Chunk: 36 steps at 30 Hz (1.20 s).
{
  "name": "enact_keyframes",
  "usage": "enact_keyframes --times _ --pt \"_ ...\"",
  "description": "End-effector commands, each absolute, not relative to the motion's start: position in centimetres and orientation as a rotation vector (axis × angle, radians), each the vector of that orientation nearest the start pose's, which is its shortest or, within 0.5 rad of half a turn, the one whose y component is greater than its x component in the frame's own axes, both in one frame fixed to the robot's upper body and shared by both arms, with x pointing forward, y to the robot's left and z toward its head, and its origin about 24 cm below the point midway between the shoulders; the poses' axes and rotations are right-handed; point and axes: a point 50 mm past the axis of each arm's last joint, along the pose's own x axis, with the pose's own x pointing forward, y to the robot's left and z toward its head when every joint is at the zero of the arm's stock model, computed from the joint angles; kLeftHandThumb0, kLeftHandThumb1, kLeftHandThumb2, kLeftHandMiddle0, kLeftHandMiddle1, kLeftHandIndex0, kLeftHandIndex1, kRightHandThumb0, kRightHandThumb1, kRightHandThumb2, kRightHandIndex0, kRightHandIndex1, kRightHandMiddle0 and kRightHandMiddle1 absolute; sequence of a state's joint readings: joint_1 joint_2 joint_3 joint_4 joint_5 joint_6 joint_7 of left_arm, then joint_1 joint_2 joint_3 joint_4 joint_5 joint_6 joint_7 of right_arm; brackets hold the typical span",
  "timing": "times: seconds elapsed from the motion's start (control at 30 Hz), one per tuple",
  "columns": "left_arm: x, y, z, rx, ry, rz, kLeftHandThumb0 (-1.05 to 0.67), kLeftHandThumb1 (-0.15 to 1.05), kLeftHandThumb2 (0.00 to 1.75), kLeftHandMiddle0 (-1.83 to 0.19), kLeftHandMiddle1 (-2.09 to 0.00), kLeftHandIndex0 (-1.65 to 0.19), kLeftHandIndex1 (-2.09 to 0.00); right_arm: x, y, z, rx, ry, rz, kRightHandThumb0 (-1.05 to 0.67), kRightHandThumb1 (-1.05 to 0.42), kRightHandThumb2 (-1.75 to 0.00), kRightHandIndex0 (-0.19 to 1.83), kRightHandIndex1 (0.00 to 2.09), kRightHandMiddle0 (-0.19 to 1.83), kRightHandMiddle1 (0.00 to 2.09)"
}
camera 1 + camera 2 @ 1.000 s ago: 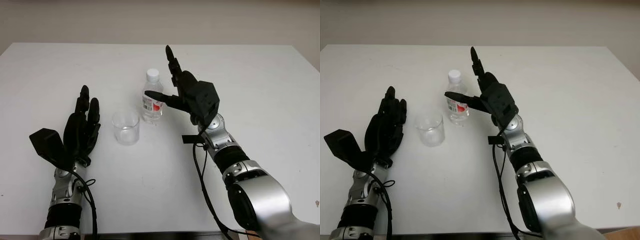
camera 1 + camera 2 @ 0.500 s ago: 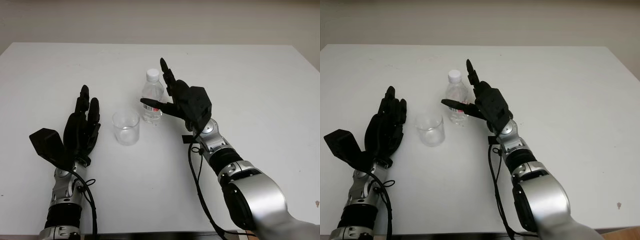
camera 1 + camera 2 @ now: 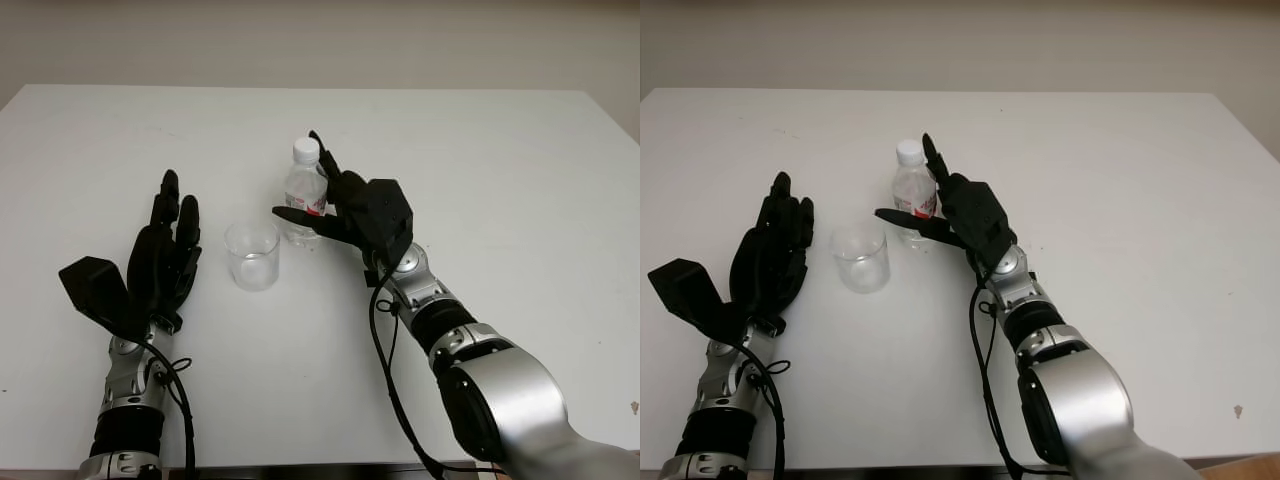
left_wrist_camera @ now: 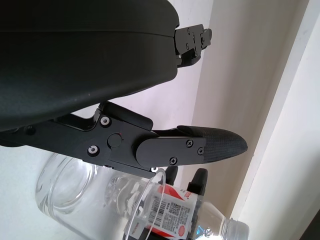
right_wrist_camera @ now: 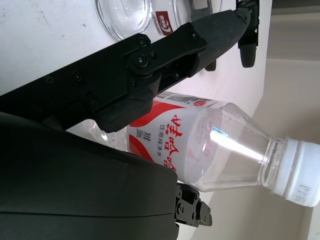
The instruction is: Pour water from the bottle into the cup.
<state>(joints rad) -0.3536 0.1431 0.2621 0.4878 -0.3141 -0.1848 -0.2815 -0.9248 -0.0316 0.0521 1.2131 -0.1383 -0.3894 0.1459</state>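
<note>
Clear plastic bottle [image 3: 304,195]: upright on the white table [image 3: 520,180], white cap on, red-and-white label; I take it as my landmark.
Cup [image 3: 252,254]: clear, upright, just beside the bottle on the side nearer my left hand, apart from it.
Right hand [image 3: 335,208]: around the bottle at label height, one finger crossing in front of it, others behind; I cannot tell whether the fingers have closed on it, and I judge the grasp not yet made.
Left hand [image 3: 165,255]: open, holding nothing, beyond the cup from the bottle.
Risk, tipping: the bottle is light and narrow; if one finger lands before the others, I expect it to topple toward the cup.
Risk, collision: the front finger reaches toward the cup; a wide closing sweep could knock it.
Risk, cap: it looks to be still on; if tilted, nothing would pour.
Risk, squeeze: thin walls may buckle under a hard grip.
</note>
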Motion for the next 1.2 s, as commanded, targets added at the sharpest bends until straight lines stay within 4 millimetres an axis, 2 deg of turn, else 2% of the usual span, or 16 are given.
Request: enact_keyframes --times 0.0,0.37,0.43,0.5,0.6,0.73,0.77,0.8,0.83,0.87,0.93,1.03,1.17 --pt "31.0 21.17 4.96 -0.237 -0.111 -0.031 -0.72 1.05 0.4 0.13 -0.06 0.13 -0.06 38.75 -6.73 9.62 -0.276 -0.083 0.418 -0.98 -0.91 -0.05 -0.19 0.0 -0.19 0.0" --pt "30.75 21.22 4.75 -0.239 -0.106 -0.014 -0.72 1.05 0.4 0.12 -0.05 0.14 -0.05 38.58 -6.12 8.91 -0.17 -0.04 0.337 -0.77 -0.89 -0.05 -0.19 0.0 -0.19 0.0" --pt "30.69 21.22 4.71 -0.237 -0.105 -0.012 -0.72 1.05 0.4 0.12 -0.05 0.14 -0.05 38.54 -6.09 8.83 -0.177 -0.042 0.314 -0.73 -0.9 -0.05 -0.13 0.04 -0.15 0.02" --pt "30.66 21.21 4.66 -0.239 -0.102 -0.008 -0.72 1.05 0.39 0.11 -0.06 0.13 -0.06 38.51 -6.07 8.77 -0.181 -0.044 0.29 -0.69 -0.9 -0.06 0.02 0.11 -0.01 0.1" --pt "30.63 21.22 4.66 -0.234 -0.104 -0.01 -0.71 1.05 0.39 0.11 -0.06 0.13 -0.06 38.5 -6.04 8.74 -0.171 -0.042 0.28 -0.67 -0.9 -0.05 0.14 0.17 0.13 0.17" --pt "30.64 21.23 4.68 -0.241 -0.104 -0.012 -0.71 1.05 0.4 0.11 -0.06 0.13 -0.06 38.49 -5.99 8.72 -0.167 -0.039 0.283 -0.65 -0.89 -0.05 0.23 0.22 0.24 0.25" --pt "30.66 21.23 4.68 -0.245 -0.104 -0.012 -0.72 1.05 0.39 0.11 -0.06 0.13 -0.06 38.49 -5.98 8.72 -0.172 -0.041 0.283 -0.64 -0.89 -0.05 0.26 0.27 0.23 0.39" --pt "30.67 21.23 4.68 -0.248 -0.104 -0.011 -0.72 1.05 0.38 0.11 -0.05 0.13 -0.06 38.48 -5.98 8.73 -0.177 -0.043 0.282 -0.63 -0.89 -0.05 0.33 0.46 0.2 0.74" --pt "30.66 21.22 4.68 -0.248 -0.104 -0.011 -0.72 1.05 0.38 0.11 -0.05 0.13 -0.06 38.48 -5.98 8.74 -0.181 -0.045 0.284 -0.62 -0.89 -0.05 0.24 0.78 0.09 1.08" --pt "30.65 21.2 4.68 -0.247 -0.104 -0.012 -0.72 1.05 0.38 0.12 -0.05 0.13 -0.06 38.47 -5.99 8.76 -0.189 -0.049 0.287 -0.58 -0.9 -0.06 0.27 1.29 0.14 1.48" --pt "30.64 21.17 4.68 -0.245 -0.104 -0.012 -0.72 1.05 0.38 0.12 -0.05 0.13 -0.05 38.44 -6.0 8.78 -0.208 -0.059 0.296 -0.53 -0.91 -0.06 0.44 1.75 0.3 1.82" --pt "30.65 21.13 4.67 -0.24 -0.101 -0.009 -0.72 1.05 0.38 0.11 -0.05 0.13 -0.06 38.37 -6.02 8.83 -0.264 -0.083 0.315 -0.49 -0.96 -0.07 0.73 1.99 0.51 2.04" --pt "30.68 21.06 4.67 -0.241 -0.101 -0.015 -0.72 1.05 0.39 0.12 -0.05 0.13 -0.05 38.36 -6.1 8.79 -0.287 -0.084 0.332 -0.5 -1.01 -0.07 0.92 2.07 0.61 2.09"
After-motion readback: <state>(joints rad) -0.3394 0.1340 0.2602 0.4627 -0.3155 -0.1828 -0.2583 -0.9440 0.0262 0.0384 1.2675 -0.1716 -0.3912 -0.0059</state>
